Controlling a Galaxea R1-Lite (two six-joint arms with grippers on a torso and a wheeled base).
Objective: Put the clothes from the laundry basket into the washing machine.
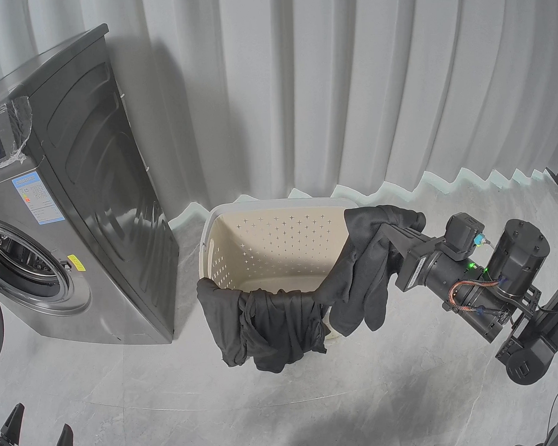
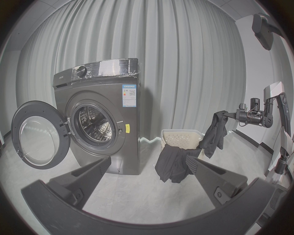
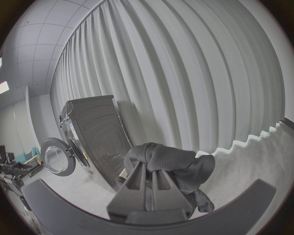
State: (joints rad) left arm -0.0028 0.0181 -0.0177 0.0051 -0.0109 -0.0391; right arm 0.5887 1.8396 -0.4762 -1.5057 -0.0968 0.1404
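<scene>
A cream laundry basket stands on the floor in the middle. A black garment hangs from my right gripper, which is shut on it above the basket's right rim. More black clothes drape over the basket's front rim. The grey washing machine stands to the left, its round door swung open and the drum showing. My left gripper is open, low at the front left, with nothing between its fingers. In the right wrist view the garment bunches over the closed fingers.
White pleated curtains hang behind the basket and the machine. Bare grey floor lies between my left gripper, the machine and the basket.
</scene>
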